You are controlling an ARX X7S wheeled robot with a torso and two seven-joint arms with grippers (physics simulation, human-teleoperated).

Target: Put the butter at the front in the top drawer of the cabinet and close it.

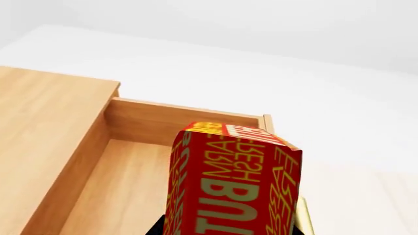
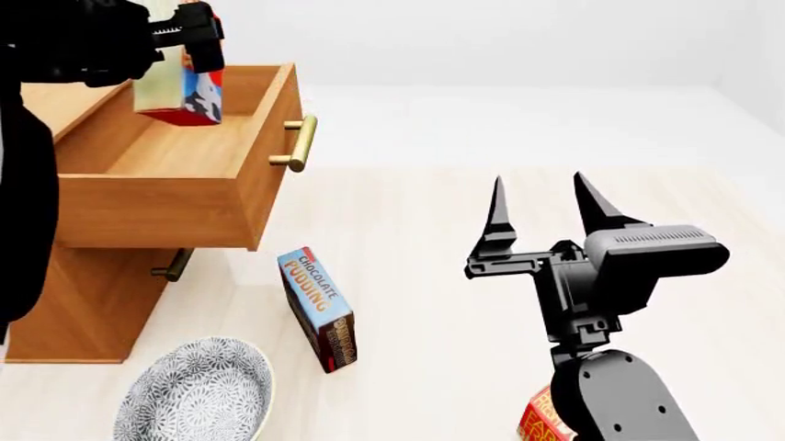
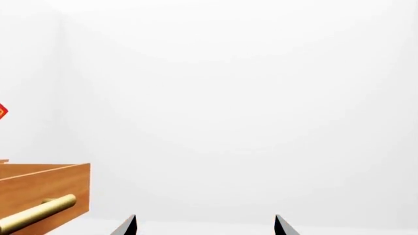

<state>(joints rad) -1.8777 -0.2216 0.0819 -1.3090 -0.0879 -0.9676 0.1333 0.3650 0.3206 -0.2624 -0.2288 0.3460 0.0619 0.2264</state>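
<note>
Left gripper (image 2: 184, 37) clamped on the butter (image 2: 184, 92) above the open top drawer (image 2: 160, 207): lower inside the walls, release gently, then push shut.

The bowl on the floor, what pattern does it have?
The bowl has a blue-grey and white floral pattern, clearest in the head view.

From the head view, the cabinet (image 2: 73, 303) is sitting at nine o'clock, its top drawer (image 2: 160, 197) standing pulled out toward three o'clock. The butter (image 2: 184, 92) is hanging over the drawer's inside at eleven o'clock, in the left gripper (image 2: 184, 41). A pudding box (image 2: 319, 308) is leaning on the floor at six o'clock before the drawer, a bowl (image 2: 197, 390) lying at seven. The right gripper (image 2: 546, 207) is hovering at four o'clock, well apart, a second carton (image 2: 538, 421) lying beneath that arm.
</note>
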